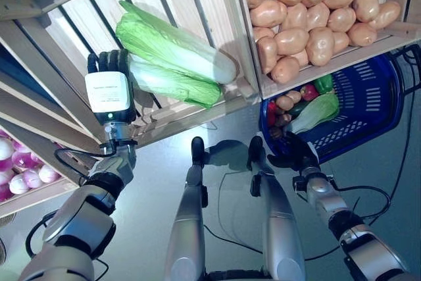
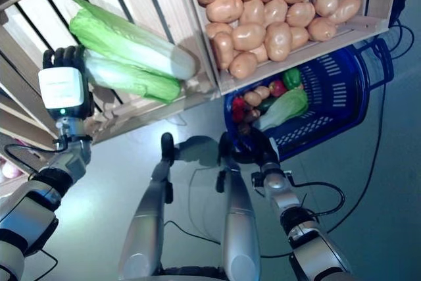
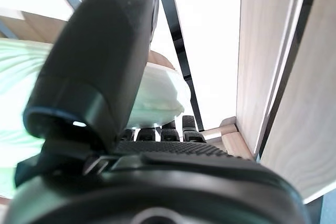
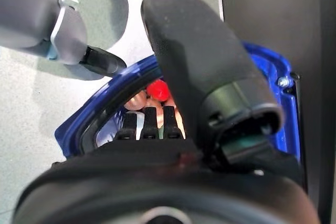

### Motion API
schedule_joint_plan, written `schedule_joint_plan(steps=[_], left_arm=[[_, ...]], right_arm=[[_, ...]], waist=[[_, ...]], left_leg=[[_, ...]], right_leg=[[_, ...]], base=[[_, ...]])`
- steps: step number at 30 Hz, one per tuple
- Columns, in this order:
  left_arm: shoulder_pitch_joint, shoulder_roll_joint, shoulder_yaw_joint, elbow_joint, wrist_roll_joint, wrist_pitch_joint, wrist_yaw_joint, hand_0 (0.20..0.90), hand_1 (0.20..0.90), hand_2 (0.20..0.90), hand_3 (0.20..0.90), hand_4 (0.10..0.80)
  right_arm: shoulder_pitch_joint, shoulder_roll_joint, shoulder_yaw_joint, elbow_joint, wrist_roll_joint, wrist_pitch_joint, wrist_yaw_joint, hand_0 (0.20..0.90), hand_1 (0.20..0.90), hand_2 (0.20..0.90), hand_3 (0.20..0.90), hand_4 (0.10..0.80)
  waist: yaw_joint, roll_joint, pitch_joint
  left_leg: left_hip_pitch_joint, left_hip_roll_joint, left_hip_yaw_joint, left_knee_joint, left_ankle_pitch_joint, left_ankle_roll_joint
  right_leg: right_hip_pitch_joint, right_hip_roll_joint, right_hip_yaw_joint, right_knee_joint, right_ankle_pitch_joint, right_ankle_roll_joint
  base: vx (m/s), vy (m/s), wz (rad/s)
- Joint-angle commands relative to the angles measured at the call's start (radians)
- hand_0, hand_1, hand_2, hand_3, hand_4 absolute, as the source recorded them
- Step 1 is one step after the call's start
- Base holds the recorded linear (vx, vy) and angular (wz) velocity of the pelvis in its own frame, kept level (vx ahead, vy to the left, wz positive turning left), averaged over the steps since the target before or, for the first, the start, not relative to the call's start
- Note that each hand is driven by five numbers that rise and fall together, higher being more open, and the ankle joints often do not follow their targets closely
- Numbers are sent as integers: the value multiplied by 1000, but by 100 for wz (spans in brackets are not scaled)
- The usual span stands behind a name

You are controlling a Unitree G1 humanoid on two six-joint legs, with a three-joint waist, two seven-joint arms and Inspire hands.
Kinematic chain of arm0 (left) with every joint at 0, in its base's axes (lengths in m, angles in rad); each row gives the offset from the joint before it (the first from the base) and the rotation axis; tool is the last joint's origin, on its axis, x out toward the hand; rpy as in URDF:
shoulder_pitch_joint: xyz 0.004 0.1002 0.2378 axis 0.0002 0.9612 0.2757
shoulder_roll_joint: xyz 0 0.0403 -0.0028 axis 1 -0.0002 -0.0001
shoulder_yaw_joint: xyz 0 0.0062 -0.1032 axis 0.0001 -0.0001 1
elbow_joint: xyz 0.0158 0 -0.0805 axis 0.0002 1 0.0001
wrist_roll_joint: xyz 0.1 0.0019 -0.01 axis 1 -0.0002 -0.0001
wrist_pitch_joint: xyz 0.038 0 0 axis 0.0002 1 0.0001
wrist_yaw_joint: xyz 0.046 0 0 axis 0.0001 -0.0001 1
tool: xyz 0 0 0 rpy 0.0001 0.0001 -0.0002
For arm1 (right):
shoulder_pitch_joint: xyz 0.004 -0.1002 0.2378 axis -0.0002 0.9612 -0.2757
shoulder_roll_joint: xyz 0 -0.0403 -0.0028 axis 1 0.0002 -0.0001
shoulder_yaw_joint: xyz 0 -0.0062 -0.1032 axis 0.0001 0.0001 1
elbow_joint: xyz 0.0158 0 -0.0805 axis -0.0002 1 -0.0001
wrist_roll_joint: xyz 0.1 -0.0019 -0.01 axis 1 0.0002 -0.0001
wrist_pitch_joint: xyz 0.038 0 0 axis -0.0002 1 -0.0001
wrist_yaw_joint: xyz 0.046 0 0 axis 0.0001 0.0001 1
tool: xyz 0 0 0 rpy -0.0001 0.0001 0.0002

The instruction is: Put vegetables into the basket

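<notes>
Presently, two napa cabbages [image 1: 174, 60] lie in a slatted wooden crate [image 1: 197, 4]; the left robot hand [image 1: 108, 90] reaches against the lower one, fingers straight. The blue basket [image 1: 368, 106] on the floor holds a cabbage, peppers and potatoes; the right robot hand [image 1: 293, 156] is open at its rim. A neighbouring crate holds potatoes [image 1: 316, 11].

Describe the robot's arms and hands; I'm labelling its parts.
Both arms are silver-grey with black joint bands. The left hand is dark with a white panel on its back and a small green light. The right hand is dark too.
</notes>
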Motion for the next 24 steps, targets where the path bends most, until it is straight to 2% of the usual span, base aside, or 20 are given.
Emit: schedule_joint_plan(steps=[1,10,11,12,13,24], left_arm=[[-59,11,53,79,-32,-5,44,900,900,900,900,800],[-104,5,61,144,-77,-6,89,900,900,900,900,800],[-110,6,61,149,-73,-10,90,620,620,620,620,613],[-115,6,58,152,-77,-15,95,382,382,382,382,455],[-127,4,55,156,-84,-18,90,300,300,300,300,400],[-166,-7,46,179,-121,-46,103,300,300,300,300,400]], right_arm=[[27,-63,43,-20,18,-21,25,900,900,900,900,800],[14,-62,57,-12,24,-35,25,900,900,900,900,800],[11,-62,62,-18,25,-31,22,900,900,900,900,800],[10,-62,64,-18,27,-33,21,900,900,900,900,800],[8,-60,67,-25,28,-27,18,900,900,900,900,800],[-9,-47,82,-22,37,-32,11,900,900,900,900,800]], waist=[[-23,-11,-3],[-33,-27,-3],[-34,-29,-3],[-35,-31,-3],[-36,-35,-3],[-39,-42,-3]], left_leg=[[-111,-30,1,113,-15,7],[-134,-26,-8,134,-20,6],[-136,-24,-7,134,-20,5],[-137,-24,-7,134,-20,5],[-139,-23,-7,133,-19,5],[-130,-27,-14,142,-29,6]], right_leg=[[74,35,-38,-83,36,-7],[49,45,-30,-63,28,-13],[47,46,-28,-63,28,-13],[46,47,-28,-63,29,-13],[45,49,-27,-63,28,-14],[53,56,-24,-58,21,-15]], base=[[0,0,0],[0,0,0],[0,0,0],[0,0,0],[0,0,0],[-9,-3,0]])
